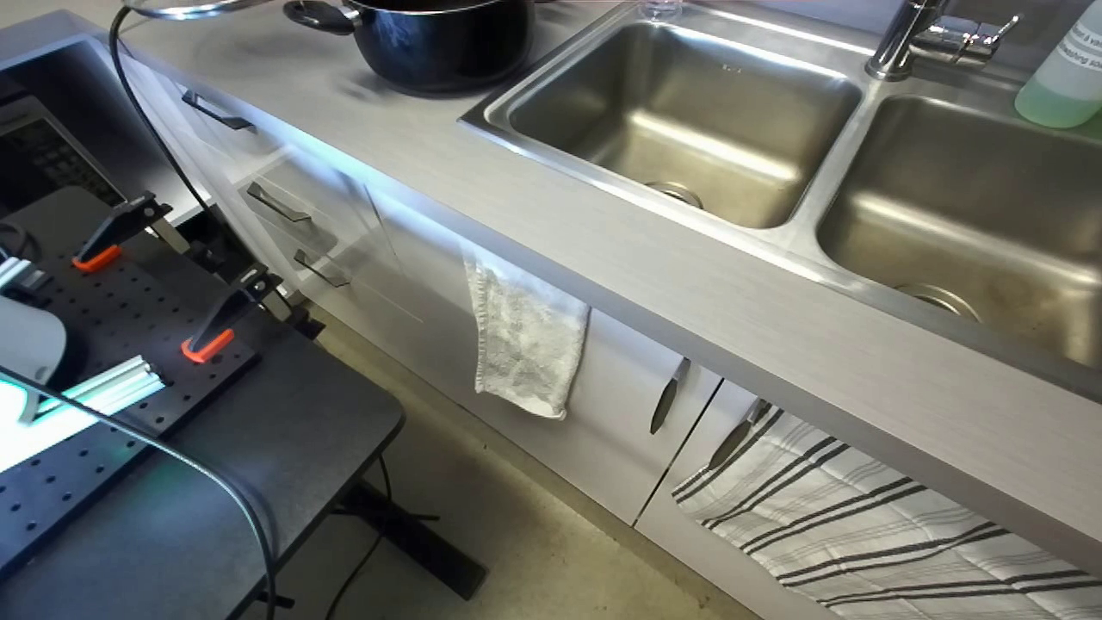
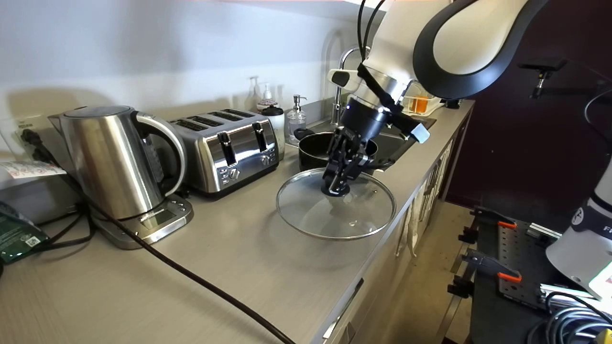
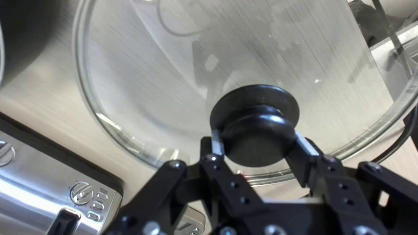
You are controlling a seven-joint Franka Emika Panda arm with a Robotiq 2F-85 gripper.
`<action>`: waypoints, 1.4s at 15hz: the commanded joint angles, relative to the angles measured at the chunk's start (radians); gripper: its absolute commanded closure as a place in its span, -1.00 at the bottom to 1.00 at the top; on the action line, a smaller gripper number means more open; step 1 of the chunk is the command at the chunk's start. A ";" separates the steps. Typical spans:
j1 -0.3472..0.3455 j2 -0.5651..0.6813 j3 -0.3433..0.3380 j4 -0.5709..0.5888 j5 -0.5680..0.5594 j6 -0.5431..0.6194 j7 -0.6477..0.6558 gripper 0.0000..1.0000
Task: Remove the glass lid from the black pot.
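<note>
an exterior view looks steeply down across the sink [image 1: 833, 172]; an exterior view faces lengthwise along the counter [image 2: 239, 243]. both exterior views share the pot [image 1: 443, 47]. the wrist view, close above the lid [image 3: 246, 94], faces down.

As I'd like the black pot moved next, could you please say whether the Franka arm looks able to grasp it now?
Probably not: its hand grips the glass lid by its knob and would likely need to set it down before grasping the black pot.

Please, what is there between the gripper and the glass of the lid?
The black knob of the glass lid; the wrist view shows the gripper holding it.
</note>
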 commanded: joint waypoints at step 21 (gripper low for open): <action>-0.076 0.285 -0.027 0.130 -0.369 0.079 0.312 0.50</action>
